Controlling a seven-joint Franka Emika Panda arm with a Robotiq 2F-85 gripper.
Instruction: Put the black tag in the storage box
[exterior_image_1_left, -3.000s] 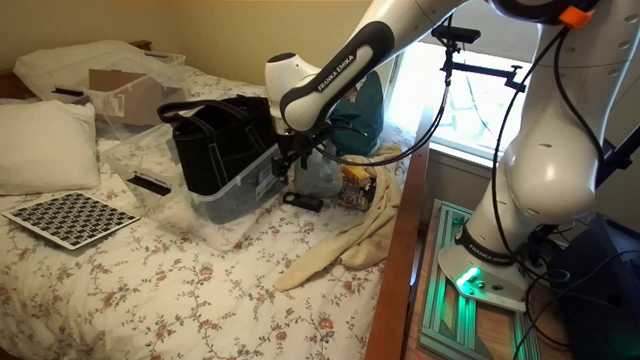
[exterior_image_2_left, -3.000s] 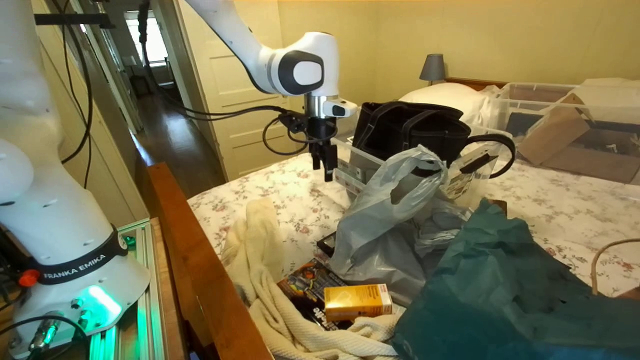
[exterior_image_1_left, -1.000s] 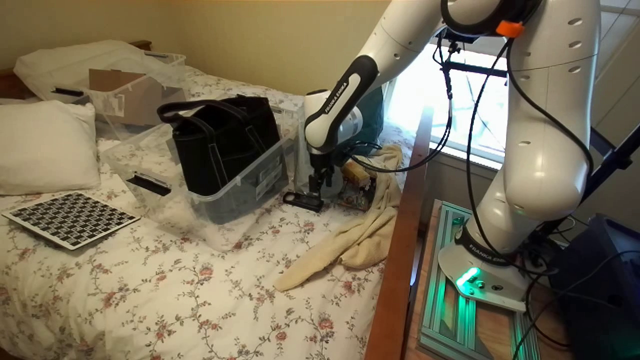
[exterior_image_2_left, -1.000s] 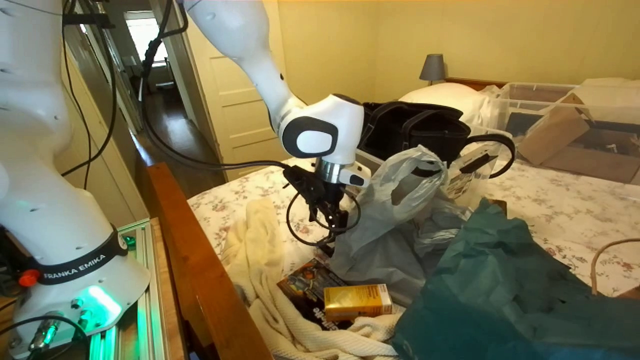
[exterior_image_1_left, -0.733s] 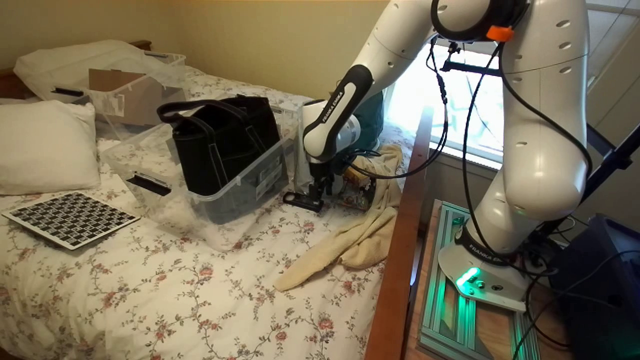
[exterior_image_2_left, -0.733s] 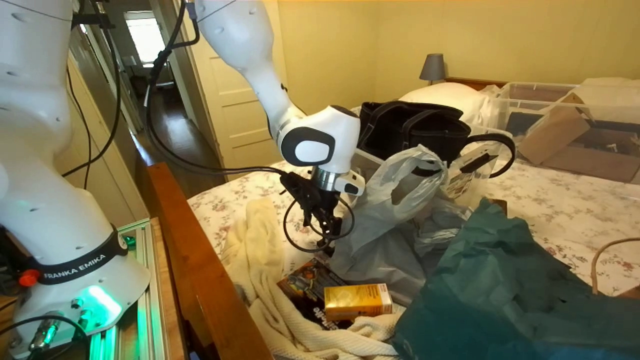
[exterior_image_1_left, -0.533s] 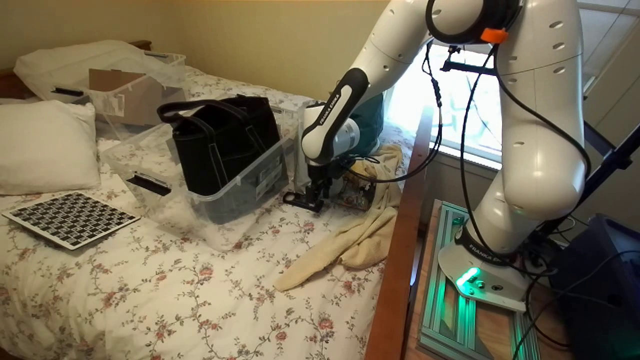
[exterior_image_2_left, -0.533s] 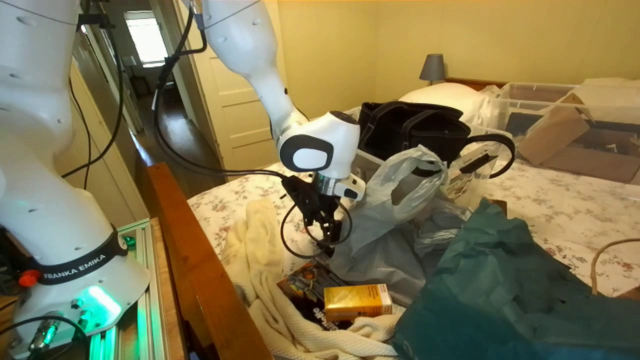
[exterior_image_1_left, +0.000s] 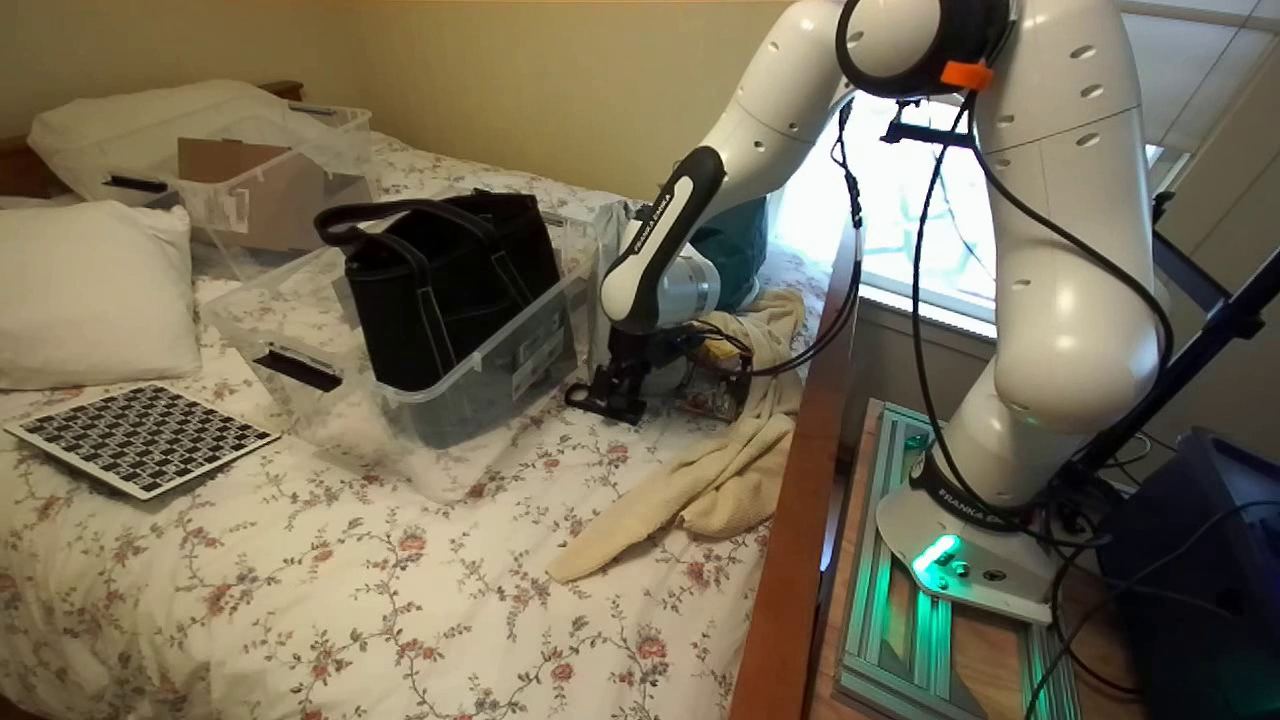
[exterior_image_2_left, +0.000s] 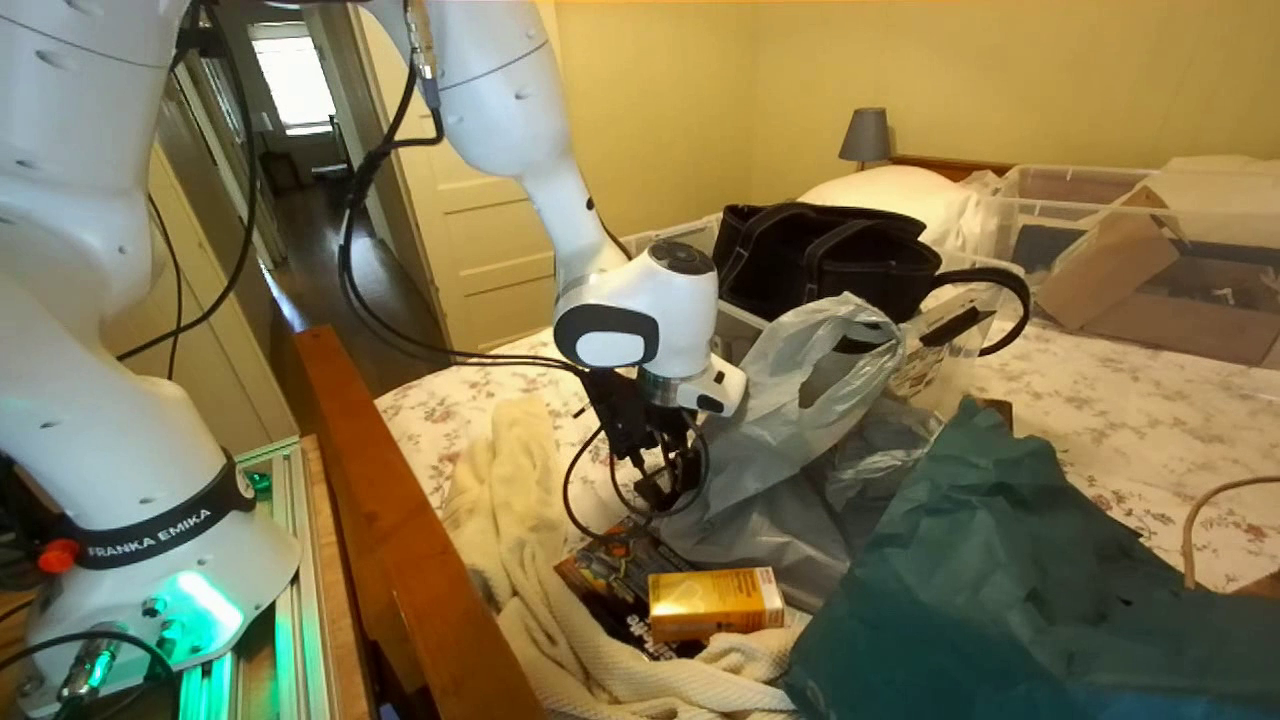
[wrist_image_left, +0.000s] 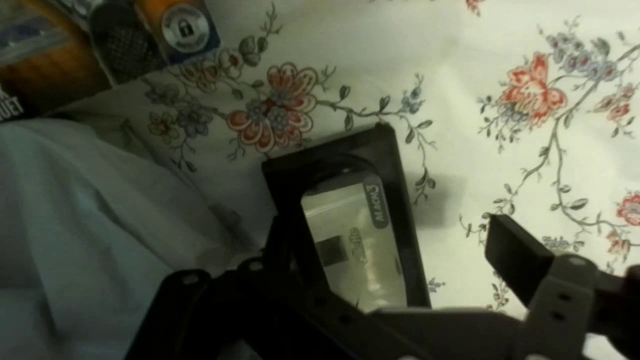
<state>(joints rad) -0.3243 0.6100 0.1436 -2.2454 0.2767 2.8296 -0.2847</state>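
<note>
Black rectangular tag (wrist_image_left: 350, 220) ungrasped, tool (wrist_image_left: 385, 226) spread.
Lift-and-place remains; clear plastic box (exterior_image_1_left: 475, 405) at tag's ten o'clock in an exterior view.

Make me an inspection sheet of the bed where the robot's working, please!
Surface: floral bedspread, wrinkled.
Black-framed pack: perhaps the tag; lying on the bedspread.
Storage box: clear, holding a black bag.
Clutter: grey plastic bag, teal bag, yellow box, cream cloth, checkered board, second clear box.
Gripper: open over the pack, gripping nothing.
Cables: slack black loops beside the arm.
Surroundings: bright window, wooden bed rail, grey lamp.
</note>
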